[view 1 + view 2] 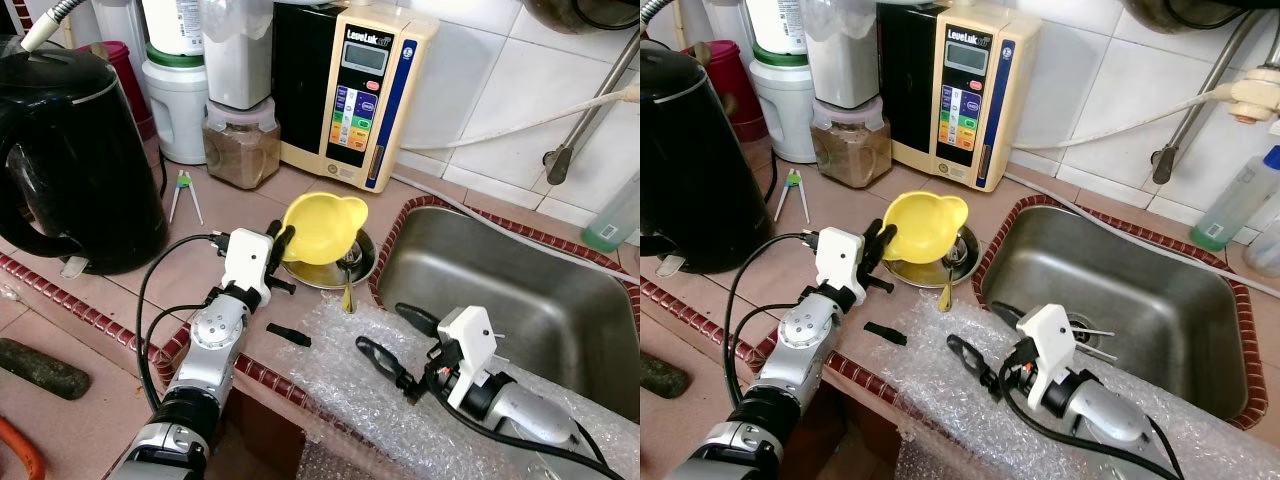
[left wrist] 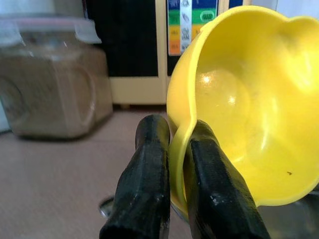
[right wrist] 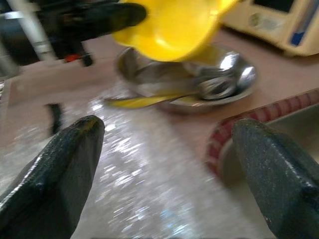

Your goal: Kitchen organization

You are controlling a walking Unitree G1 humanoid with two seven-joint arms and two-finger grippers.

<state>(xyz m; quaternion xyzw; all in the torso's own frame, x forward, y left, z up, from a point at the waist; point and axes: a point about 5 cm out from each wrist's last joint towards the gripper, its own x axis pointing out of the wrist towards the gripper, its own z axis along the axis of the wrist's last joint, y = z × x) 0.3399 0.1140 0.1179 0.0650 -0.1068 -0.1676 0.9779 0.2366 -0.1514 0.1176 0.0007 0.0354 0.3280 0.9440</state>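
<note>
While the left gripper [image 1: 285, 240] pinches the rim of the yellow bowl [image 1: 322, 227] and holds it tilted above the steel dish [image 1: 352, 268], the sensible way on, as I judge it, is to keep the squeeze firm on that thin wall, lift straight clear of the dish before swinging anywhere, and keep the bowl from rocking so it does not knock the spoon [image 1: 346, 291] lying across the dish's edge. The grip looks narrow, taken at one spot on the rim, so the bowl could pivot or slip if moved fast. In the left wrist view the two fingers [image 2: 144, 189] are closed on the rim, one outside the wall and one inside, with the bowl's hollow turned toward the camera. The bowl hangs over the dish on the tiled worktop [image 1: 140, 300], just beside the sink [image 1: 500, 290] and in front of the water ioniser [image 1: 352, 95]. The right gripper [image 1: 400, 340] hovers over the bubble wrap [image 1: 340, 390] at the sink's near edge, its fingers spread wide and holding nothing, well apart from the bowl.
</note>
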